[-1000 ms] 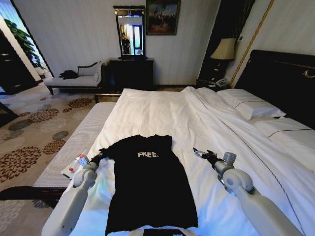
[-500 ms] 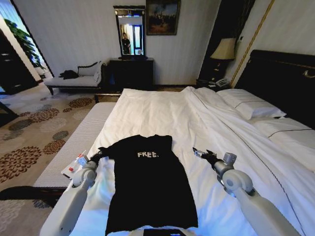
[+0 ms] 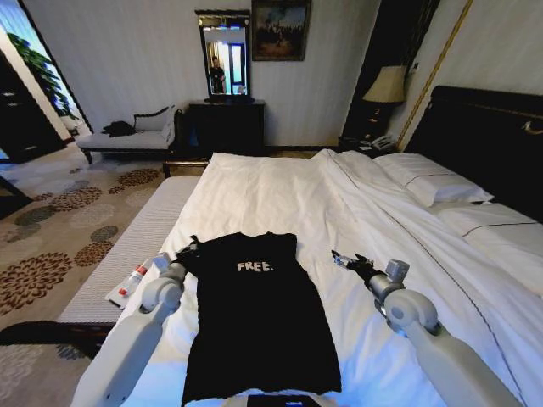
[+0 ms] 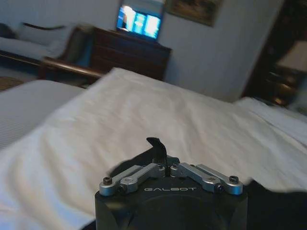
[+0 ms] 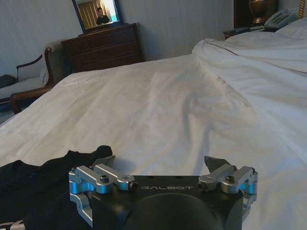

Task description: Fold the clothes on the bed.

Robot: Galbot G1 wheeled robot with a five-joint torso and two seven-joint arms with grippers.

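The clothes, a black T-shirt (image 3: pixel 254 318) with white "FREE." lettering, lie flat on the white bed (image 3: pixel 280 191), chest toward the far end. At the shirt's left shoulder, my left gripper (image 3: pixel 188 248) is shut on a bit of the sleeve. The left wrist view shows a tuft of black fabric (image 4: pixel 156 145) pinched in the left gripper (image 4: pixel 163 165). My right gripper (image 3: pixel 345 259) hovers open over bare sheet, apart from the shirt's right side. In the right wrist view the right gripper (image 5: pixel 160 162) has its fingers wide apart, and the shirt's edge (image 5: pixel 43 184) lies beside it.
A grey bench (image 3: pixel 127 246) runs along the bed's left side, with a small bottle (image 3: pixel 134 278) on it. White pillows (image 3: pixel 428 178) and a dark headboard (image 3: pixel 484 136) are on the right. A chaise (image 3: pixel 127 137) and a dresser (image 3: pixel 225 125) stand at the far wall.
My left gripper has moved forward and inward toward the shirt's shoulder, drawing the left sleeve in with it. The right gripper has barely moved.
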